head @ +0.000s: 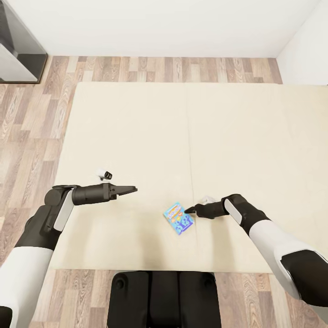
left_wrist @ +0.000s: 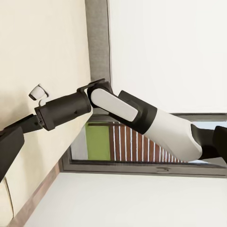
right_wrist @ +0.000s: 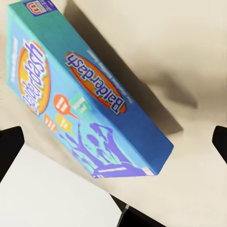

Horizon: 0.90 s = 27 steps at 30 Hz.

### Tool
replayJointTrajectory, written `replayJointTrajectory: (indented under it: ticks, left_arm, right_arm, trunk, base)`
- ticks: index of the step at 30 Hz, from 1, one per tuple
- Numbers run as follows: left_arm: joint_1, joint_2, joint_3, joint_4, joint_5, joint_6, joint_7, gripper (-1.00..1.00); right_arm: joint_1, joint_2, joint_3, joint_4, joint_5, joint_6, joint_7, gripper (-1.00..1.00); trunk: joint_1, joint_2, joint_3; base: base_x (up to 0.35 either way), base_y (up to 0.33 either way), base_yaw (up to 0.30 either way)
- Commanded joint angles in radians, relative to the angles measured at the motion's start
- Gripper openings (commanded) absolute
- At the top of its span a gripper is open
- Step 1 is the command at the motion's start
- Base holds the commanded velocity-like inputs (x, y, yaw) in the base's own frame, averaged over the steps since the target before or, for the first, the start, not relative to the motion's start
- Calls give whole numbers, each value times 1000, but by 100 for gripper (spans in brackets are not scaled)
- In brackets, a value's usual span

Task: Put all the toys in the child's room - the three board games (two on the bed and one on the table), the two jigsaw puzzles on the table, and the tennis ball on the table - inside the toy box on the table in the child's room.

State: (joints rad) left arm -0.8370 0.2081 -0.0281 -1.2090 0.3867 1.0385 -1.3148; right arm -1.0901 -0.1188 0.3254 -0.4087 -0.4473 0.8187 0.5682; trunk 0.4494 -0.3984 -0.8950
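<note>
A small blue cartoon-printed board game (head: 179, 218) lies flat on the cream bed (head: 136, 127), near its front edge. My right gripper (head: 188, 210) is low over the bed at the box's right edge. In the right wrist view the game (right_wrist: 90, 94) reads "Balderdash", and the right gripper (right_wrist: 116, 142) is open, its fingertips wide on either side with nothing held. My left gripper (head: 131, 189) hovers over the bed to the left of the game, pointing right, well apart from it. Both dark fingers (left_wrist: 10, 146) of it show at the left wrist view's side edges, and it looks open.
Wood-plank floor (head: 27, 136) surrounds the bed on the left, far and near sides. A dark cabinet (head: 18, 50) stands at the far left by the white wall. My base (head: 164, 296) is against the bed's front edge. The left wrist view shows my right arm (left_wrist: 142, 113) and a window.
</note>
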Motion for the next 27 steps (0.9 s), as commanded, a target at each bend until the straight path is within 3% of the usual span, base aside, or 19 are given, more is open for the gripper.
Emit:
replayJointTrajectory:
  ticks: [1, 27]
  left_arm:
    - [-1, 1, -2, 0, 3, 8, -1, 100]
    - [-1, 2, -3, 0, 1, 8, 0, 100]
  right_arm:
    - [-1, -1, 4, -1, 1, 2, 4, 100]
    - [-1, 0, 5, -1, 1, 2, 5, 100]
  trunk:
    - [1, -2, -1]
    - [1, -2, -1]
  base:
    - [0, 109, 0]
    - [0, 61, 0]
